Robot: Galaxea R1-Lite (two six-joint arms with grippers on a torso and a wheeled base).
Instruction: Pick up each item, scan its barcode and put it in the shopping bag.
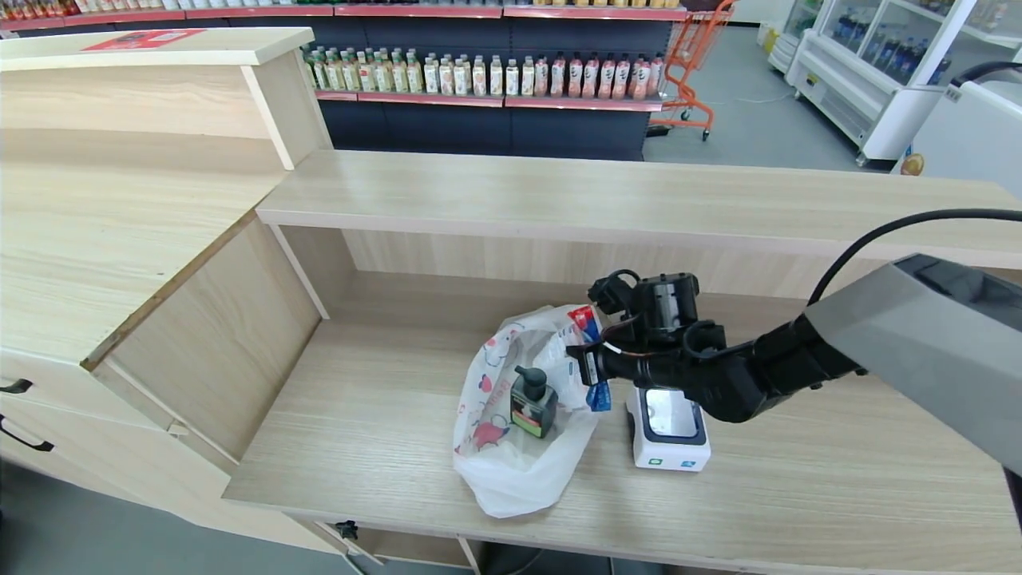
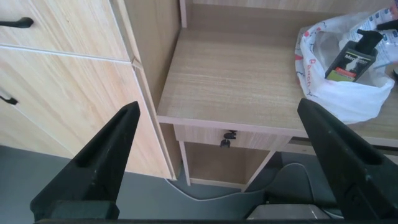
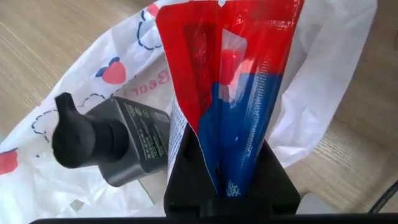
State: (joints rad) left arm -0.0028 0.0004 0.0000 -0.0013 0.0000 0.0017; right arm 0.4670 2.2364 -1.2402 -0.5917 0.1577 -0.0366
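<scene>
Bagging step, apparently: right gripper point(image 1: 589, 366) clamps the red-and-blue flat packet point(image 1: 588, 321) above the white plastic shopping bag point(image 1: 511, 479). Next: lower inside, release.

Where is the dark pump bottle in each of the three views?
Head view: the pump bottle is in the shopping bag on the counter.
Left wrist view: in the same bag, farther off.
Right wrist view: in the bag, beside the red-blue packet.
Shared landmark: the shopping bag.
</scene>
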